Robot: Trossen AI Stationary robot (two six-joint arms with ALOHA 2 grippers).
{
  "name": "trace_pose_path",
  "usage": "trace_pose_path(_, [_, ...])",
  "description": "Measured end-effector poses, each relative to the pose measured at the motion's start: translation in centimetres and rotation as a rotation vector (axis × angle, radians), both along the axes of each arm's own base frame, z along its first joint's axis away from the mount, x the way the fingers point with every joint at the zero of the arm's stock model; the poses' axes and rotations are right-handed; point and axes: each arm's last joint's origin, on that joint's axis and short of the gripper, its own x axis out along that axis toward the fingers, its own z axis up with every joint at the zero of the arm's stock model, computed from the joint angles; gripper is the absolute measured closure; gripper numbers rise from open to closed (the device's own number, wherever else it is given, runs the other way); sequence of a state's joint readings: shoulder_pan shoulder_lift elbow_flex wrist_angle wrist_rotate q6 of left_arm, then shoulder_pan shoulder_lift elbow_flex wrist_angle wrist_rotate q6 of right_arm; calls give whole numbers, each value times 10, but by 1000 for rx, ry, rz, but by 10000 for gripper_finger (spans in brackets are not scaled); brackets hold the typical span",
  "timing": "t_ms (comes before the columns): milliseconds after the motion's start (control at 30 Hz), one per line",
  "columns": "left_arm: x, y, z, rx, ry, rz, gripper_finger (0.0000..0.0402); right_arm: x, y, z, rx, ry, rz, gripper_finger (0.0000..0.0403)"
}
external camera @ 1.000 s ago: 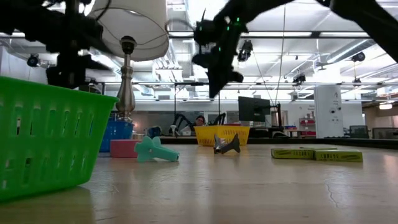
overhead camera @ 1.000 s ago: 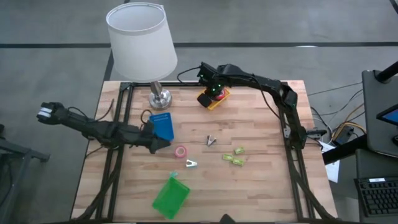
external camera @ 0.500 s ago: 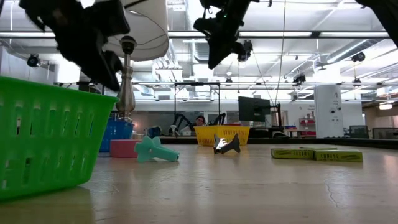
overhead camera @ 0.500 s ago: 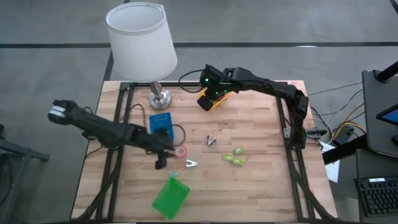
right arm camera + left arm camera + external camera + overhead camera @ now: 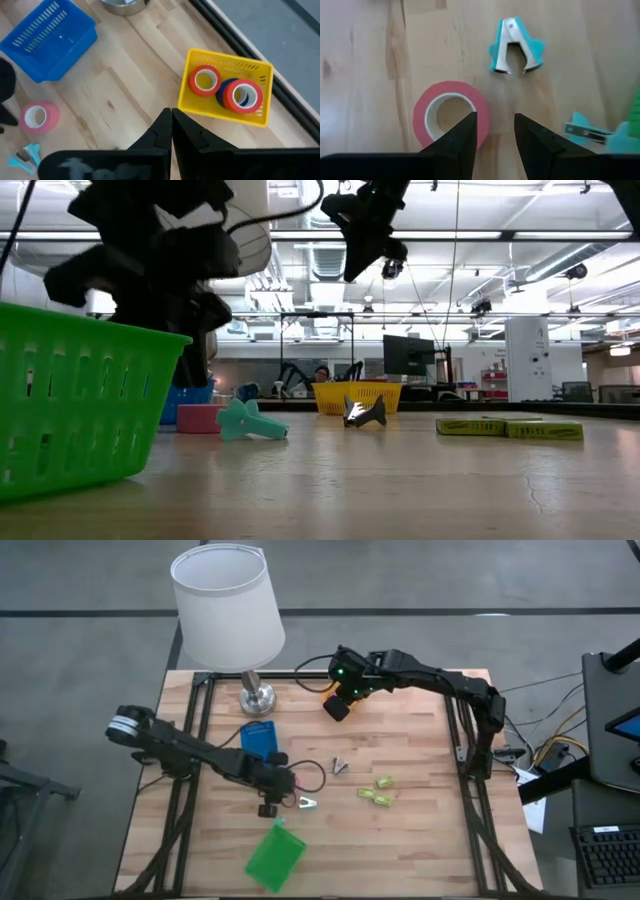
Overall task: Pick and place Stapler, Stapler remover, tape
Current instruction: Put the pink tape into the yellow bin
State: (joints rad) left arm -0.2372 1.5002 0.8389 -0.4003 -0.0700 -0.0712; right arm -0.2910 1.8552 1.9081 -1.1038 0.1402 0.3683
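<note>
A pink tape roll (image 5: pixel 451 116) lies flat on the wooden table, and a teal staple remover (image 5: pixel 515 46) lies just past it. My left gripper (image 5: pixel 495 134) hangs over the tape's edge, open, pointing steeply down. Whether it touches the roll, I cannot tell. In the high view my left gripper (image 5: pixel 285 787) covers the tape. My right gripper (image 5: pixel 171 114) is shut and empty, high above the table beside a yellow basket (image 5: pixel 260 116). That basket holds two red tape rolls (image 5: pixel 204 81) and a dark blue one (image 5: pixel 225 91). No stapler shows.
A blue basket (image 5: pixel 260 738) stands left of the tape and a green basket (image 5: pixel 273 857) near the front edge. A white lamp (image 5: pixel 225 605) rises at the back left. A metal staple remover (image 5: pixel 340 766) and lime-green pieces (image 5: pixel 378 790) lie mid-table.
My left gripper has swung from beside the blue basket toward the table's right and near edges, sinking and rolling about its own axis until it stands over the pink tape. My right gripper has risen above the yellow basket, staying shut.
</note>
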Motion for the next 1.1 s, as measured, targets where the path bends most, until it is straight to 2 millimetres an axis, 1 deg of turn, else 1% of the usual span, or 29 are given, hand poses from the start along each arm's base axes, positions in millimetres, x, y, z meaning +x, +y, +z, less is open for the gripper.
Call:
trace_pose_path(333, [7, 6, -22, 38, 72, 18, 268, -8, 10, -10, 18, 10, -9, 394])
trace_pose_path(500, [10, 6, -24, 34, 77, 16, 271, -8, 12, -15, 28, 19, -14, 394])
trace_pose_path(600, [10, 6, -25, 34, 77, 17, 291, -8, 13, -16, 30, 22, -12, 394])
trace_pose_path(767, [11, 8, -25, 25, 79, 20, 359, -8, 16, -19, 34, 26, -11, 394])
trace_pose_path(800, [11, 8, -25, 21, 79, 24, 364, -8, 16, -19, 36, 26, -14, 394])
trace_pose_path(900, [12, 11, -24, -7, 75, 70, 364, -8, 17, -18, 38, 24, -16, 394])
trace_pose_path(967, [11, 13, -20, -31, 67, 96, 364, -11, 18, -13, 35, 11, -14, 394])
trace_pose_path(1033, [9, 14, -11, -55, 37, 118, 364, -18, 20, -3, 28, -16, -14, 394])
trace_pose_path(1100, [7, 14, 3, -83, -13, 140, 363, -26, 22, 9, 22, -52, -18, 394])
